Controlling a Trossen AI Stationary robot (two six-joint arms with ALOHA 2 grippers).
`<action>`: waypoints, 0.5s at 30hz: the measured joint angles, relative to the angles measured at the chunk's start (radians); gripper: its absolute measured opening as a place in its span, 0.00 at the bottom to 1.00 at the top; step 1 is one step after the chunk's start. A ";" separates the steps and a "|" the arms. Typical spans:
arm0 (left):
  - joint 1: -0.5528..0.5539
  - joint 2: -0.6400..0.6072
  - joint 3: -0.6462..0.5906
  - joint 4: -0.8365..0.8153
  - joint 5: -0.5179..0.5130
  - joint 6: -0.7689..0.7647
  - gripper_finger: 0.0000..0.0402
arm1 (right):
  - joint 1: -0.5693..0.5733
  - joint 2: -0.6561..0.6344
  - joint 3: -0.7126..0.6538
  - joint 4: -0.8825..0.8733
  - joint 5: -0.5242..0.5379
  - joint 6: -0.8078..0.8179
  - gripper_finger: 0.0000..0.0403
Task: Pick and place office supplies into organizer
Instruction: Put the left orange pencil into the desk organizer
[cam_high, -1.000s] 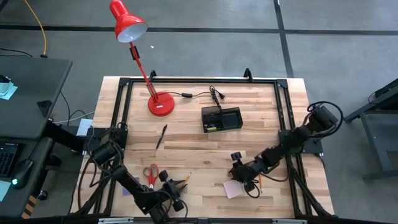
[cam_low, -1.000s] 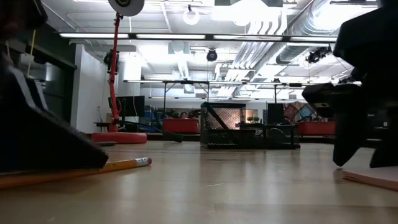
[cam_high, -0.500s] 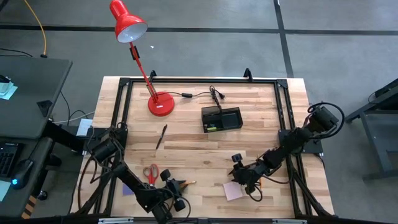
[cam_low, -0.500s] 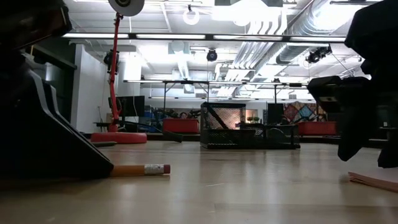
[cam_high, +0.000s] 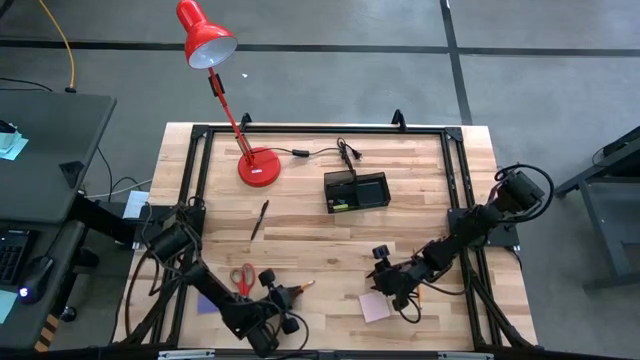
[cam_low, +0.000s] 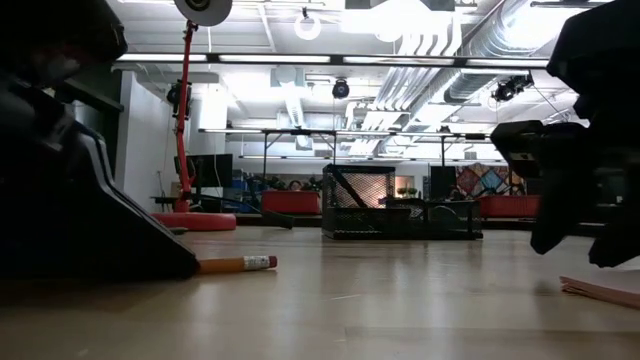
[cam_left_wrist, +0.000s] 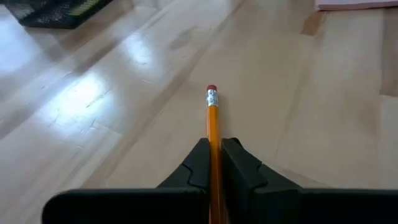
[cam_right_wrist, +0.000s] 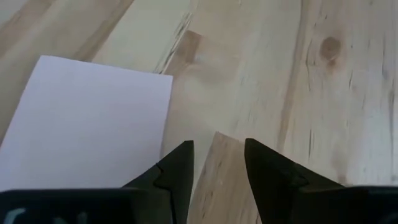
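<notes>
Pencil (cam_left_wrist: 213, 130) is now pinched between the two fingers of the left gripper (cam_left_wrist: 214, 163), close to the front edge of the bench (cam_high: 420, 210), left of its middle. In the left wrist view the fingers are pressed on both sides of the yellow shaft, and the eraser end points forward, away from the gripper. In the low view the pencil lies almost flat at the wood, so I judge it is gripped but not lifted yet.

Step in hand is the pick of this pencil. Next move, in my opinion, must raise it clear of the bench and carry it toward the back edge to the organizer (cam_high: 357, 191), which stands near the middle of the bench, well apart from the gripper. Long shaft should be turned to fit the compartment.

Right gripper (cam_right_wrist: 216, 167) waits low near the front edge at the right side, its fingers spread and holding nothing, just beside the pink sticky pad (cam_right_wrist: 87, 121). Scissors (cam_high: 243, 281) lie near the left gripper.
</notes>
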 joint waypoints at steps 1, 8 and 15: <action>0.001 0.000 0.000 0.005 -0.001 0.005 0.02 | 0.000 0.000 0.000 0.004 0.000 0.002 0.33; 0.002 -0.016 -0.002 0.003 -0.011 0.028 0.02 | 0.000 0.000 0.000 0.049 0.021 -0.006 0.33; 0.001 -0.024 -0.002 0.012 -0.064 0.035 0.01 | 0.000 0.000 0.000 0.149 0.028 -0.036 0.33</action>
